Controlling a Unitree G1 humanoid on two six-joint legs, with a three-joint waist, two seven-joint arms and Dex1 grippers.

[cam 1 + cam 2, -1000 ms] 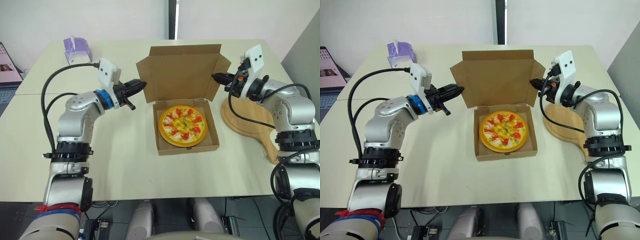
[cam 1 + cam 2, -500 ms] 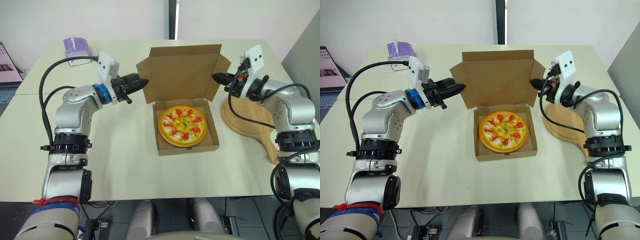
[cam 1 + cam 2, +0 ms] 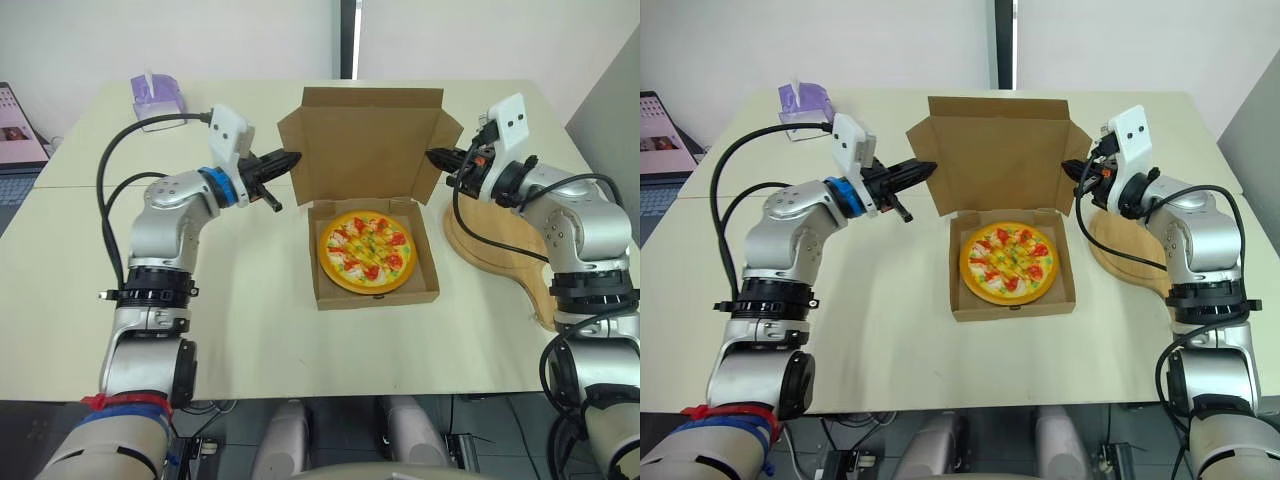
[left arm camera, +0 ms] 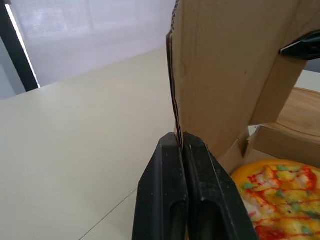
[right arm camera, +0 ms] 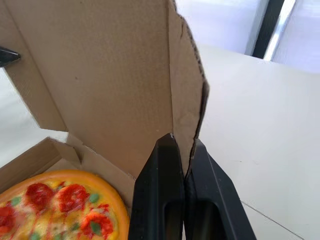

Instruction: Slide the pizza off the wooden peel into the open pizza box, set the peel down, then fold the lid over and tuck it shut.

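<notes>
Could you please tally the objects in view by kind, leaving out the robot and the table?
pizza: 1
pizza box: 1
wooden peel: 1
purple tissue box: 1
laptop: 1
Total: 5

Overall: you have bright, even light across the table (image 3: 250,320) in both head views.
Source: the window (image 4: 75,30) behind the table burns out to near white in your left wrist view.
Backlight: the lid (image 4: 225,65) stands against that light, so the face toward you reads darker.
Shadows: soft and pale beside the pizza box (image 3: 322,285).
Glare: a thin sheen runs along the black fingers (image 4: 162,200) of your left gripper (image 4: 181,139).
</notes>
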